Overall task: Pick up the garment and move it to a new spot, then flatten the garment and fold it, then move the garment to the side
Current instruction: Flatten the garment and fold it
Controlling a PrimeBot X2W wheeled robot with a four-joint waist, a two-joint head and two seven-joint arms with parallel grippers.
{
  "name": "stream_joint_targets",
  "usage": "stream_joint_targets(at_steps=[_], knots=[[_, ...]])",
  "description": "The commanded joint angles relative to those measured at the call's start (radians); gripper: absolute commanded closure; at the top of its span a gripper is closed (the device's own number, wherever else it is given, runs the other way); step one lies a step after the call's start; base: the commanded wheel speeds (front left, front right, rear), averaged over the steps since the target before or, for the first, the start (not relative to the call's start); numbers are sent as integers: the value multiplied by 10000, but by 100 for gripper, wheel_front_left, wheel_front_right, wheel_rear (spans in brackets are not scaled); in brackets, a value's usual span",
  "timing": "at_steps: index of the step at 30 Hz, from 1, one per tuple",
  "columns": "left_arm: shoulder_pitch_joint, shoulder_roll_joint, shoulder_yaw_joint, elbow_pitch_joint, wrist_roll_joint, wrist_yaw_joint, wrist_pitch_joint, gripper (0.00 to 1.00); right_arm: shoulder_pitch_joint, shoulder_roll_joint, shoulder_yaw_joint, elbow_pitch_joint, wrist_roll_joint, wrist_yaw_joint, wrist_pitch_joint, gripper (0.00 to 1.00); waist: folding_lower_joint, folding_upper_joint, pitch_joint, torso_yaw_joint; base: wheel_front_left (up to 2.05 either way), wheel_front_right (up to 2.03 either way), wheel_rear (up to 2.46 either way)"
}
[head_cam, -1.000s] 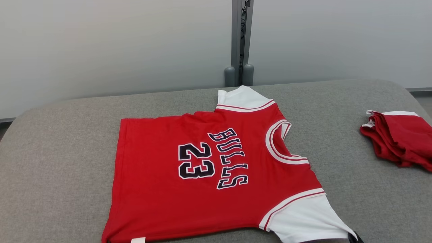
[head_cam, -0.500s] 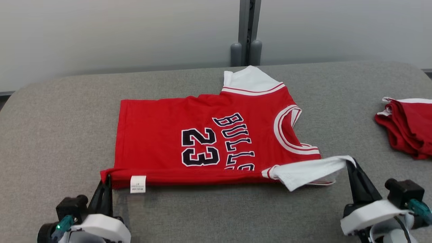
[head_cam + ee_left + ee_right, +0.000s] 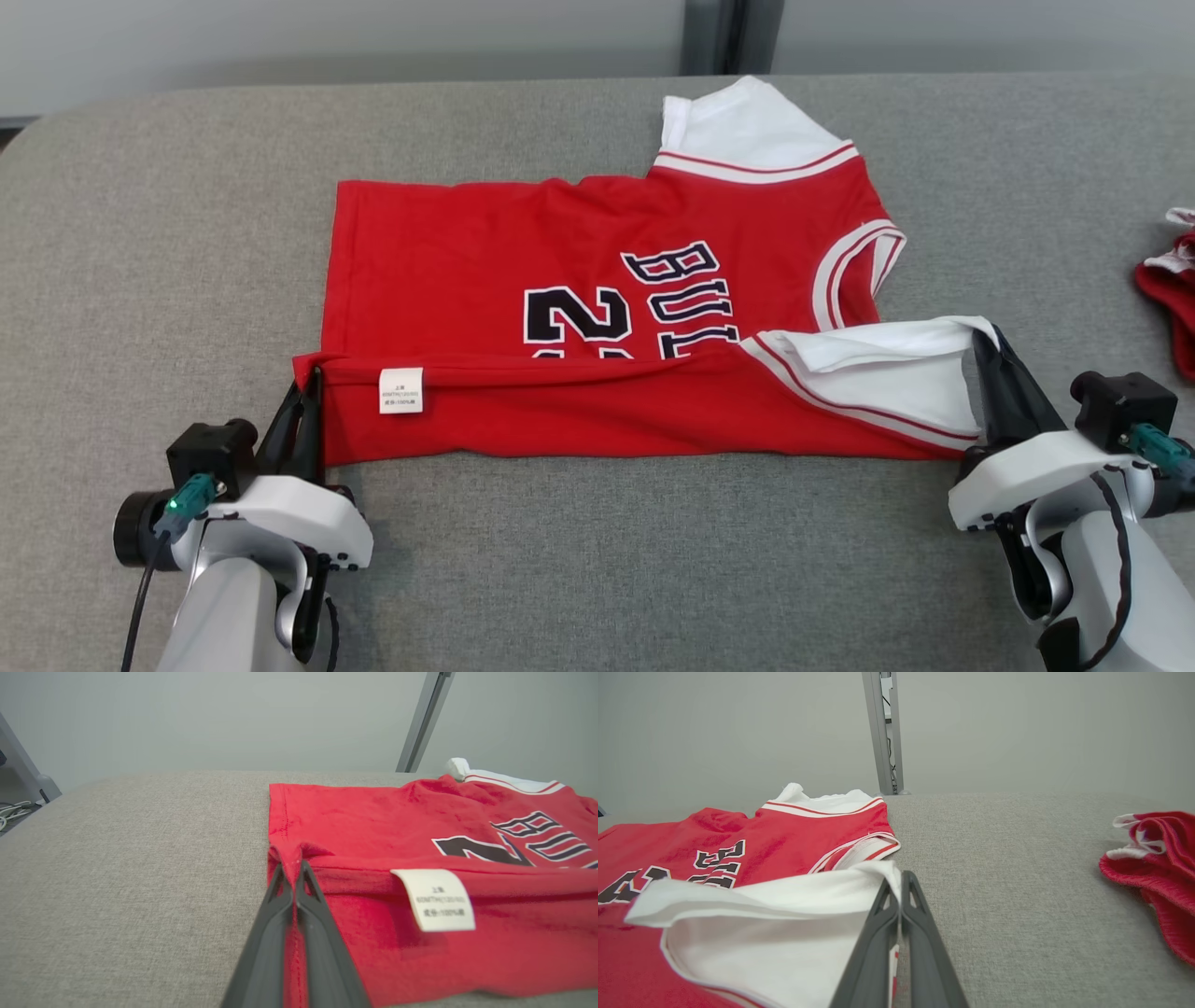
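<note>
The left gripper [image 3: 310, 383] reached forward from the lower left of the head view. Its white wrist housing sat low over the grey padded surface [image 3: 607, 560], and its two dark fingers slanted up and away from the robot. The fingers were pressed together on the hem corner of the red jersey [image 3: 523, 233], and the left wrist view showed a pinch of red cloth squeezed between their tips. The right gripper [image 3: 982, 338] mirrored it at the lower right, with its forearm rising from the bottom edge. Its fingers were closed tight on the edge of the near white sleeve [image 3: 878, 373], which was lifted off the surface and drawn over toward the chest lettering.

The jersey lay across the middle of the padded surface, hem toward the robot's left and neck toward its right. Its near long edge was turned up and over, making a fold that ran from one gripper to the other. The folded strip covered the lower part of the "23" and "BULLS" print. A white care label [image 3: 400, 389] showed on the turned-over strip, just beside the left gripper. The far white sleeve [image 3: 747, 126] lay flat on the far side.

Well apart to the right, near the surface's edge, sat a bunched red garment [image 3: 1172, 280] with white trim. Behind the surface a grey post [image 3: 882, 732] stood against a pale wall [image 3: 738, 728].
</note>
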Motion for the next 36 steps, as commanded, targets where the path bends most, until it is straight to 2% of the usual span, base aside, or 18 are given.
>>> stream_joint_targets(at_steps=[1, 5, 6, 7, 8, 9, 17, 21, 26, 32, 33, 34, 35, 36], knots=[[-199, 58, 15, 27, 84, -48, -11, 100, -112, -43, -34, 26, -93, -4, -49, 100, 0, 0, 135, 53, 0, 0, 0], [-478, 72, -174, 256, 322, -159, -11, 100, -361, 38, -78, 307, -140, -4, -49, 100, 0, 0, 320, 71, 0, 0, 0], [-515, 80, -203, 289, 391, -187, -11, 100, -424, 51, -93, 352, -149, -4, -49, 69, 0, 0, 348, 69, 0, 0, 0], [-533, 78, -175, 308, 380, -192, -11, 78, -492, 83, -104, 373, -140, -4, -49, 29, 0, 0, 370, 64, 0, 0, 0], [-556, 78, -121, 278, 365, -178, -11, 5, -527, 119, -135, 391, -84, -4, -49, 0, 0, 0, 386, 60, 0, 0, 0], [-568, 74, -97, 263, 377, -180, -11, 0, -568, 157, -175, 307, -55, -4, -49, 0, 0, 0, 395, 58, 0, 0, 0], [-124, 53, 91, -121, 44, 49, -11, 0, -173, 137, -129, -109, 76, -4, -49, 0, 0, 0, 299, 12, 0, 0, 0], [355, 54, -112, -244, -277, 164, -11, 0, 343, 127, 18, -161, 284, -4, -49, 0, 0, 0, 160, -32, 0, 0, 0], [842, 51, -364, -334, -640, 357, -11, 0, 944, 96, 410, 108, 627, -4, -49, 0, 0, 0, 59, -74, 0, 0, 0], [938, 55, -544, -301, -763, 513, -11, 0, 915, 44, 970, 785, 911, -4, -13, 0, 0, 0, 156, -61, 0, 0, 0], [921, 55, -560, -281, -781, 520, -11, 0, 868, 42, 1052, 899, 956, -4, -12, 20, 0, 0, 170, -56, 0, 0, 0], [909, 56, -565, -258, -796, 537, -11, 0, 826, 42, 1141, 1033, 1017, -4, -10, 62, 0, 0, 177, -50, 0, 0, 0], [909, 56, -565, -258, -796, 537, -11, 0, 826, 42, 1141, 1033, 1017, -4, -10, 62, 0, 0, 177, -50, 0, 0, 0], [904, 56, -564, -226, -811, 559, -11, 0, 776, 36, 1201, 1117, 1071, -4, -6, 84, 0, 0, 182, -46, 0, 0, 0]])
